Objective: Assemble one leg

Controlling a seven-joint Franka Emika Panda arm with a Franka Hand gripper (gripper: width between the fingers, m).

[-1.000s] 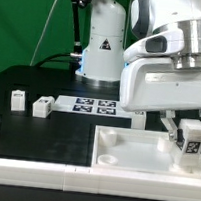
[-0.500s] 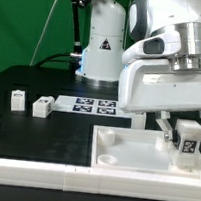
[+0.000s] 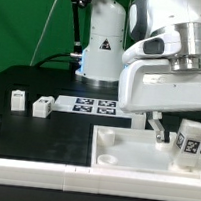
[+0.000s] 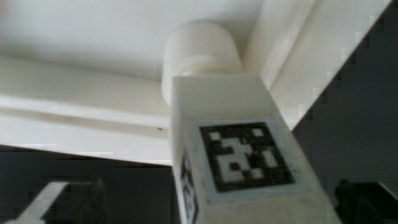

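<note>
Claw [image 3: 171, 133] stands spread wide, holding nothing, low over the large white square plastic tray [image 3: 132, 164] with its raised rim on the black worktop [image 3: 45, 133]. Between its fingers, clear of the one that shows, the leg [image 3: 191, 138], a small white plastic block with a black-and-white tag, stands upright near the tray's corner on the exterior view's right, apparently seated there so it stays up unaided.

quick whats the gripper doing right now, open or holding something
gripper: open, jaws spread either side of the leg, not clamped on it
</note>
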